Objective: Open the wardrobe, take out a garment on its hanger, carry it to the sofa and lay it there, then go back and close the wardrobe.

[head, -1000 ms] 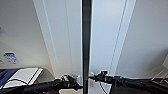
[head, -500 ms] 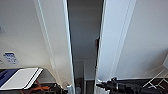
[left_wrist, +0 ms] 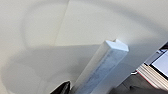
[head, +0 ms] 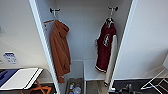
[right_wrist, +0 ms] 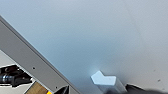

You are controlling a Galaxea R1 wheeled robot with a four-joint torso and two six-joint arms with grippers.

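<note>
The wardrobe (head: 82, 37) stands open, its two white doors swung wide to either side. Inside on the right hangs the garment (head: 105, 47), a maroon jacket with white sleeves and a white chest emblem. Its thin hanger (head: 109, 20) hooks onto a dark peg. In the left wrist view, my left gripper (left_wrist: 72, 89) is right at the left door's white handle (left_wrist: 105, 65). The right gripper (right_wrist: 101, 89) sits just as close to the right door's handle (right_wrist: 105, 80). My right arm (head: 126, 88) shows dark at the lower edge of the head view.
An orange hooded jacket (head: 60, 50) hangs inside on the left. Small items lie on the wardrobe floor (head: 75, 87). A white table (head: 21, 77) stands to the left, and a white wire-legged chair (head: 156, 82) to the right.
Both doors have swung from a narrow gap to wide open, showing the two jackets inside. The arms have spread outward with the doors.
</note>
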